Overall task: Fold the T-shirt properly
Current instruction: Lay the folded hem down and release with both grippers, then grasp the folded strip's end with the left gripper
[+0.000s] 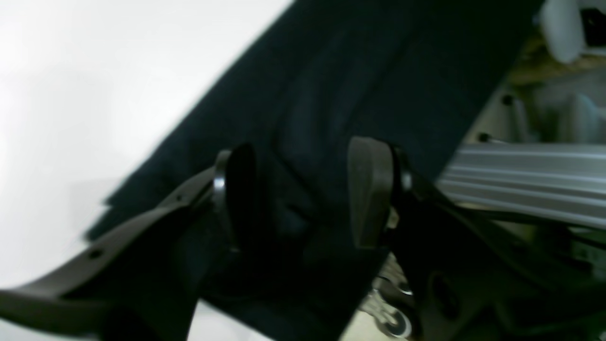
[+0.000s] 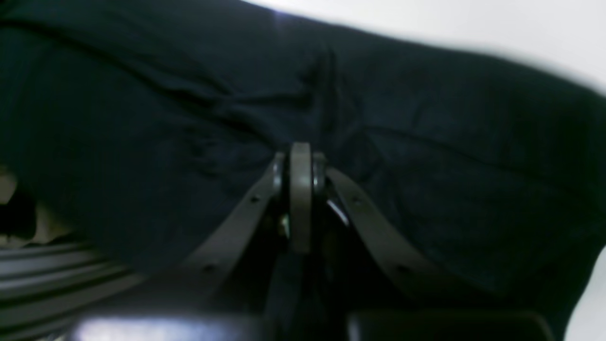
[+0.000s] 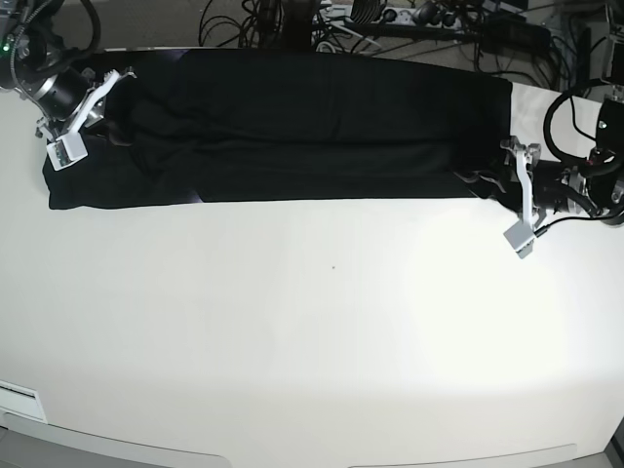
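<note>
From my remote station I see the T-shirt [image 3: 292, 127] lying as a long black band across the far part of the white table [image 3: 312, 341], plain side up.

The left tool [image 1: 303, 194] sits at the band's end on the base view's right. Its wrist camera shows the two pads standing well apart, with dark cloth visible between and beyond them. I cannot tell whether the pads touch the cloth. That camera also shows a ribbed grey rail [image 1: 525, 175] off to the tool's right, past the table's edge, which the base view does not show.

The right tool [image 2: 300, 189] is at the opposite end of the band. Its wrist camera shows the pads pressed together, with wrinkled black cloth fanning out just ahead of the tip. Whether any fabric is pinched between them I cannot tell. In the base view this tool [image 3: 73, 122] rests over the shirt's end, and a tangle of cables [image 3: 390, 24] lies beyond the table's far edge.
</note>
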`<action>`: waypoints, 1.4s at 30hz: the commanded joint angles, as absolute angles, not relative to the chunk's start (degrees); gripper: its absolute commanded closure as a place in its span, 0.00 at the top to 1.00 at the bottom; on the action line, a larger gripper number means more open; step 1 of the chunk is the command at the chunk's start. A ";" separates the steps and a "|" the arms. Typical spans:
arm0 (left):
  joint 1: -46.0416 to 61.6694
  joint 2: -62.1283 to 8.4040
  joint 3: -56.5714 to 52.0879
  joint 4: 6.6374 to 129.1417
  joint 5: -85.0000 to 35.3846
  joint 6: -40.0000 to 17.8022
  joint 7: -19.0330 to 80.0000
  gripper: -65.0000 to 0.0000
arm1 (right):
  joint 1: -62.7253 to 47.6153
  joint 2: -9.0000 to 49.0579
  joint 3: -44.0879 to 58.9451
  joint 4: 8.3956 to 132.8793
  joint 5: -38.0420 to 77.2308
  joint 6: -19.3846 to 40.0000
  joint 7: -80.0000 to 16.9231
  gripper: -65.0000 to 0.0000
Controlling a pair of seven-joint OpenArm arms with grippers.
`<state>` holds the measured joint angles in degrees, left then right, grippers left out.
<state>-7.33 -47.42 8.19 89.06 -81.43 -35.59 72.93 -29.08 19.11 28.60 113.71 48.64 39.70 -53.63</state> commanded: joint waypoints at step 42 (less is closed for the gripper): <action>-7.81 -44.12 -8.29 89.43 -71.64 -26.81 68.79 0.51 | -19.53 20.14 22.59 107.11 16.05 4.99 -45.78 0.24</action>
